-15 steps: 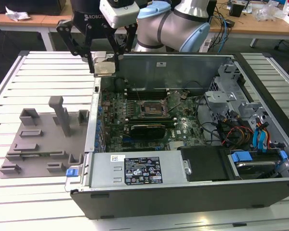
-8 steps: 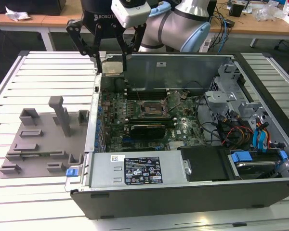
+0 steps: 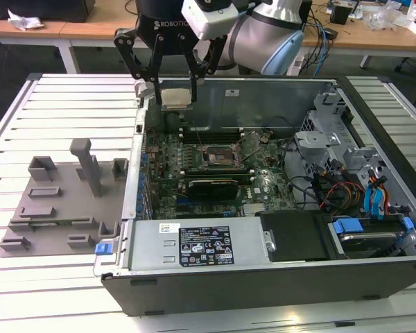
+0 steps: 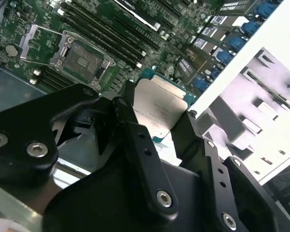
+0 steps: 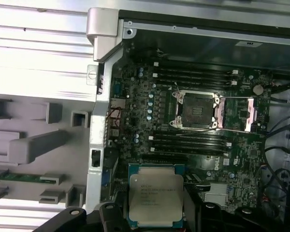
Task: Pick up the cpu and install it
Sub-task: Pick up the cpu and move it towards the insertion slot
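Note:
My gripper (image 3: 175,95) hangs above the far left corner of the open computer case (image 3: 135,166), shut on the cpu (image 3: 176,96), a thin square chip with a pale silver top. Both wrist views show the cpu (image 4: 159,108) (image 5: 155,197) held by its edges between the black fingers (image 4: 135,133), metal top facing the cameras. The black motherboard socket (image 3: 216,157) (image 5: 195,108) (image 4: 83,59) lies open with its metal frame swung back, in the middle of the green board. It sits lower and toward the exterior view's right of the chip, well apart from it.
A grey plastic tray (image 3: 55,208) with raised blocks lies on the slatted table at the exterior view's left of the case. Memory slots (image 5: 193,77) flank the socket. Cables, drive bays and a power supply (image 3: 201,246) fill the case's right and near side.

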### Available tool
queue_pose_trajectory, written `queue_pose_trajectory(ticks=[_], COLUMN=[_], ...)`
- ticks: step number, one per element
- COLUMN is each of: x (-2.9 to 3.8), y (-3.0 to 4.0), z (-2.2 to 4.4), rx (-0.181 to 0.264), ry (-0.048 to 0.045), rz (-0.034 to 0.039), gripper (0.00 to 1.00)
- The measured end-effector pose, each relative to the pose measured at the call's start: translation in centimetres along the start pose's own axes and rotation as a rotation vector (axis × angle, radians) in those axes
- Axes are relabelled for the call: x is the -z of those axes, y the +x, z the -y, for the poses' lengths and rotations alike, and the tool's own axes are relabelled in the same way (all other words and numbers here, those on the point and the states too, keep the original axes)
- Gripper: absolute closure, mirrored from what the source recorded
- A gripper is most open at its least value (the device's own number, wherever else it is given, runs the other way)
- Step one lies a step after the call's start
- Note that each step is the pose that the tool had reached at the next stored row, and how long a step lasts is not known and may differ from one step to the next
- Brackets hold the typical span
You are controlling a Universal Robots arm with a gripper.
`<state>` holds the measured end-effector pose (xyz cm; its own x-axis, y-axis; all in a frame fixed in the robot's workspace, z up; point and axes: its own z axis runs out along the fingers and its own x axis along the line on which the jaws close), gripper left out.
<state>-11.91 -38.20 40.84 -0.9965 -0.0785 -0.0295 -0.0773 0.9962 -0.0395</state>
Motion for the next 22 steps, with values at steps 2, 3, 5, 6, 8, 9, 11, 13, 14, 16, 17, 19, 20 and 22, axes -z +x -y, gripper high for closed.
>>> queue_pose_trajectory(ticks=[2, 3, 5, 6, 8, 9, 11, 13, 14, 16, 17, 19, 20, 22], x=[-0.06, -0.07, -0.14, -0.20, -0.26, -0.33, -0.54, -0.65, -0.74, -0.82, -0.92, -1.08, -1.17, -1.29], y=[-0.29, -0.38, -0.63, -0.85, -1.11, -1.41, -2.10, -2.45, -2.71, -2.96, -3.14, -3.46, -3.61, -3.82], z=[-0.15, -0.22, -0.39, -0.52, -0.67, -0.82, -1.15, -1.31, -1.42, -1.51, -1.56, -1.64, -1.68, -1.74], rx=[0.000, 0.000, 0.000, 0.000, 0.000, 0.000, 0.000, 0.000, 0.000, 0.000, 0.000, 0.000, 0.000, 0.000], ry=[-0.0008, -0.0010, -0.0017, -0.0019, -0.0019, -0.0019, -0.0020, -0.0021, -0.0021, -0.0021, -0.0022, -0.0021, -0.0022, -0.0022], rz=[0.0000, -0.0002, -0.0003, -0.0006, -0.0009, -0.0014, -0.0027, -0.0032, -0.0037, -0.0041, -0.0043, -0.0047, -0.0049, -0.0052], gripper=[0.45, 0.45, 0.45, 0.45, 0.45, 0.45, 0.45, 0.45, 0.45, 0.45, 0.45, 0.45, 0.45, 0.45])
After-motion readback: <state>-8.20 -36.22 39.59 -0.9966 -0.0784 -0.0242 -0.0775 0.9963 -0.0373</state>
